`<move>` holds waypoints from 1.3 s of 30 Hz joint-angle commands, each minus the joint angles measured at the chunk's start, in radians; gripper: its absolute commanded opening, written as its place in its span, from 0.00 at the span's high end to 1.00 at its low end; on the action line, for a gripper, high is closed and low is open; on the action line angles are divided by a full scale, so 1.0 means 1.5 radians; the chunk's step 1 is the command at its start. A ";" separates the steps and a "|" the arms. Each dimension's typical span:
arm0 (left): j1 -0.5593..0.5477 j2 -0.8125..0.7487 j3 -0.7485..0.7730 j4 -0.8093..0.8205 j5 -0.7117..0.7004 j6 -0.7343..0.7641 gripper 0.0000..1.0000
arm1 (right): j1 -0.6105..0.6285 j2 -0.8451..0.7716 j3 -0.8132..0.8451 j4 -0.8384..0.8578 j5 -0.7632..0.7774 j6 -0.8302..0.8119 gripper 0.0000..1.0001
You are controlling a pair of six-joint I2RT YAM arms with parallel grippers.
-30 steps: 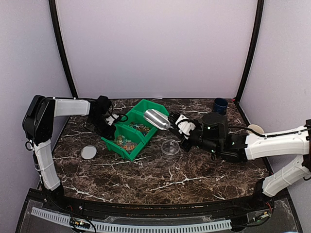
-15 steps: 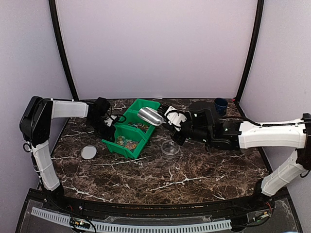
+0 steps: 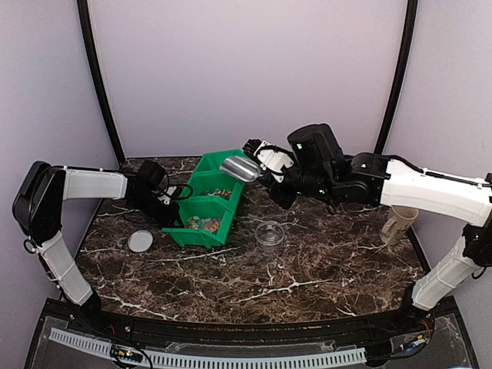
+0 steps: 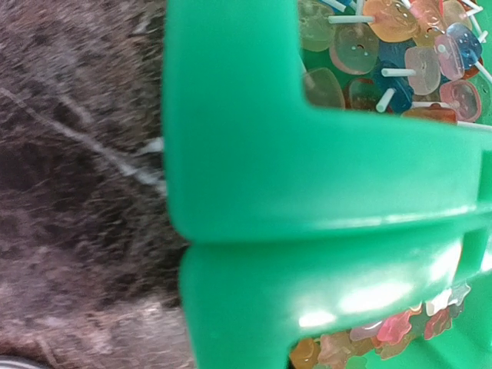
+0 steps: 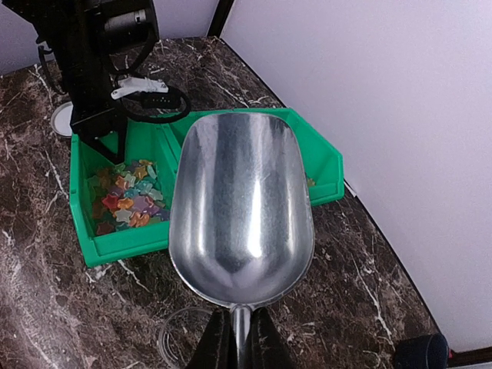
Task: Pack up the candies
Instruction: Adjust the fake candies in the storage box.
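The candies [image 3: 204, 224] are small mixed-colour pieces lying in compartments of a green bin [image 3: 201, 206]; they also show in the wrist views [image 4: 400, 46] [image 5: 127, 201]. My left gripper [image 3: 167, 206] is shut on the bin's left wall, and that wall [image 4: 307, 169] fills the left wrist view and hides the fingers. Shut on the handle of an empty metal scoop [image 3: 238, 167], my right gripper [image 3: 265, 175] holds it in the air above the bin's far end. From the right wrist, the scoop's bowl [image 5: 242, 207] hangs over the bin [image 5: 115, 246] and the tabletop.
A small clear round jar [image 3: 269, 233] stands open on the marble just right of the bin, also seen as a jar rim [image 5: 178, 340]. A flat whitish lid [image 3: 140, 241] lies left of the bin. A beige cup [image 3: 398, 223] stands far right, a dark cup [image 5: 419, 354] at the back.
The right arm has lifted the scoop and carried it back toward the wall. The left arm has turned the bin.
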 commanded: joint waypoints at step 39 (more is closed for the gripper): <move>-0.069 -0.100 0.031 0.053 -0.120 0.030 1.00 | 0.069 0.277 0.362 -0.488 -0.075 -0.043 1.00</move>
